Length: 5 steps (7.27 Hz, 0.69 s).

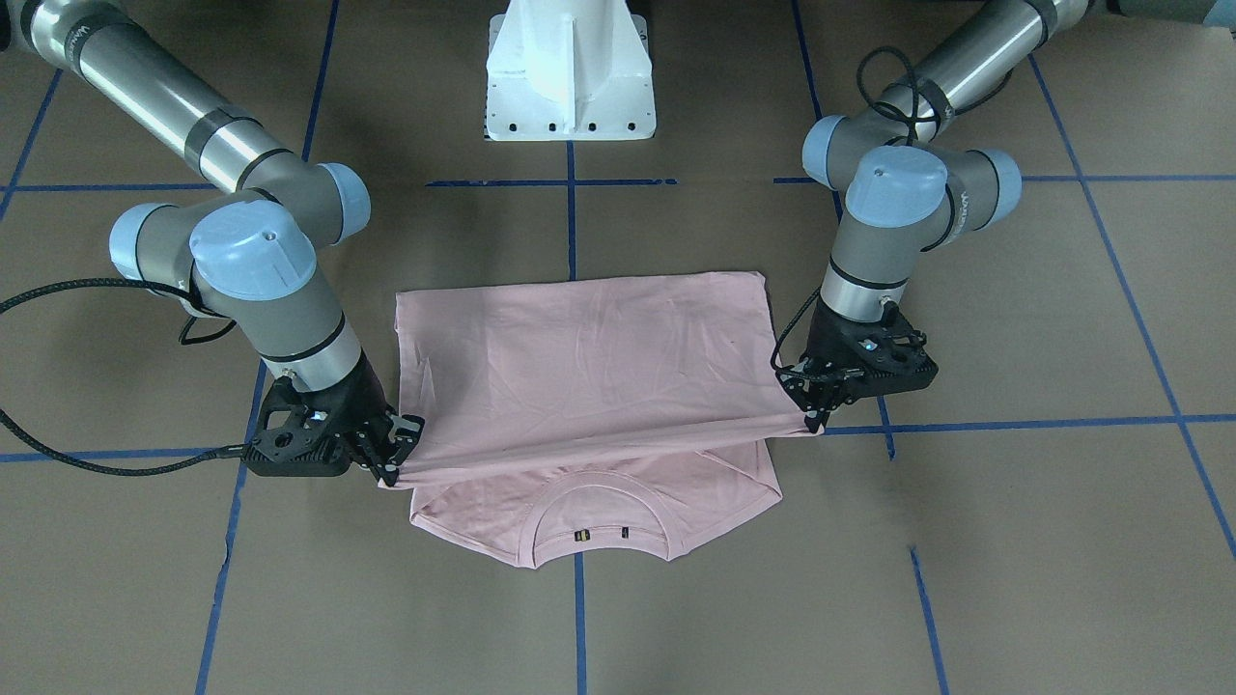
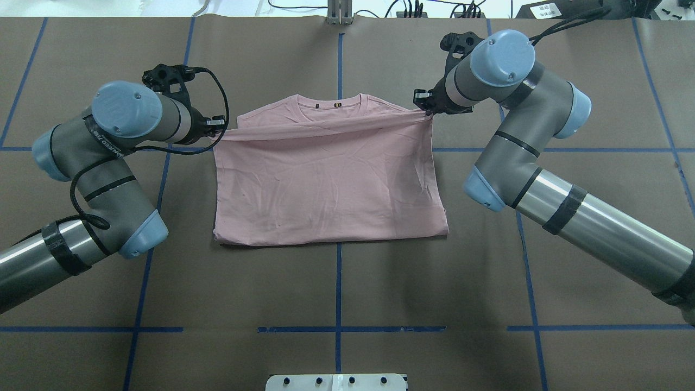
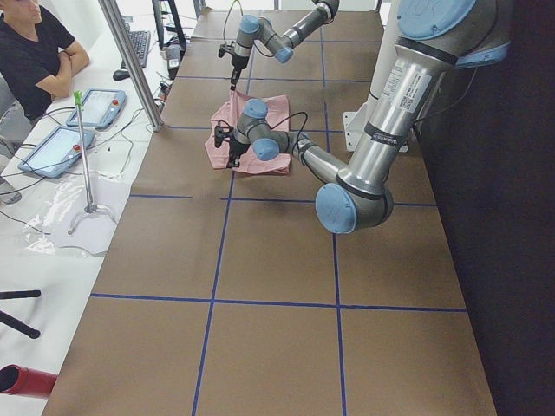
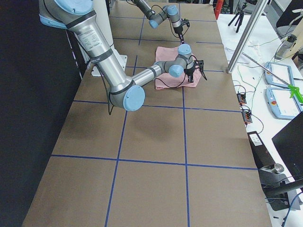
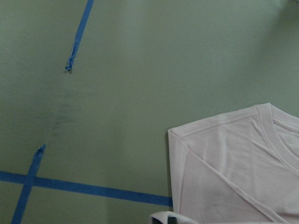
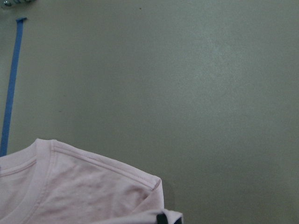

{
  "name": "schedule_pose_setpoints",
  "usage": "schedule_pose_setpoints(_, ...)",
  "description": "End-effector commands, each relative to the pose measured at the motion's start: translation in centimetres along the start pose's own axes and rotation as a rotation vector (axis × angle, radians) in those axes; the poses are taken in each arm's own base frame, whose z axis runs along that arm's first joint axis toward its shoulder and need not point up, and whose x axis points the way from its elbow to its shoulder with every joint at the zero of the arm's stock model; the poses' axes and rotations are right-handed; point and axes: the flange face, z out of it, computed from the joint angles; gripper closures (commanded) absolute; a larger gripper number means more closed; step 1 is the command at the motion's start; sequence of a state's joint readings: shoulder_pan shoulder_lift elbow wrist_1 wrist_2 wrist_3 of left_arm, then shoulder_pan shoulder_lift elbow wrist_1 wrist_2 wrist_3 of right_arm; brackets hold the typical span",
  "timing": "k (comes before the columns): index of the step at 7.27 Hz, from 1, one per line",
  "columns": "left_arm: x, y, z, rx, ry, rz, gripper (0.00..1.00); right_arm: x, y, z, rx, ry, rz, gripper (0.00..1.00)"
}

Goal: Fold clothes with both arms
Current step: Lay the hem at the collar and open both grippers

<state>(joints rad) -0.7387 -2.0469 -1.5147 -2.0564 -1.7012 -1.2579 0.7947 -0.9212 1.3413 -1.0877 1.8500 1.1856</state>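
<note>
Overhead exterior view, entries listed nearest first.

1. White pedestal [image 2: 336, 383]: stood at my base, on the brown table [image 2: 434, 282], which was marked with blue tape lines [image 2: 353, 329].
2. Pale pink T-shirt [image 2: 326, 184]: lay doubled on the table, midway between my two arms. The folded edge was nearest me, and the upper layer was lightly creased.
3. Left pincer [image 2: 216, 128]: was clamped on the far left corner of the upper layer.
4. Right pincer [image 2: 426, 108]: was clamped on the far right corner of the upper layer. The cloth ran taut between the two pincers and was held a little off the layer beneath.
5. Ribbed collar [image 2: 336, 100]: was farthest from me, flat on the table, uncovered beyond the taut edge.

Wrist views: each showed one shoulder [image 5: 219, 154] [image 6: 103, 186] of the lower layer lying flat on the table. A scrap of gripped cloth showed at the bottom edge of each frame.
</note>
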Motion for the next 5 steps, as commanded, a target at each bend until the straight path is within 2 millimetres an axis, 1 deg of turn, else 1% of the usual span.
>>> schedule_pose_setpoints(1, -0.2, -0.9, 0.1, 0.009, -0.004, -0.004, 1.0, -0.2, -1.9, 0.4, 0.011, 0.015, 0.016, 1.0)
schedule_pose_setpoints(2, 0.6, -1.2, -0.3, 0.014, 0.007, -0.003, 1.0, -1.0, -2.8, 0.5, 0.015, 0.017, 0.018, 1.0)
schedule_pose_setpoints(3, 1.0, -1.3, -0.3, 0.015, 0.012, -0.001, 1.0, -1.1, -3.0, 0.9, 0.012, 0.024, 0.021, 1.0)
schedule_pose_setpoints(5, 1.3, -1.3, -0.3, 0.016, 0.015, -0.002, 1.0, -1.6, -2.7, 0.7, 0.013, 0.014, 0.016, 1.0)
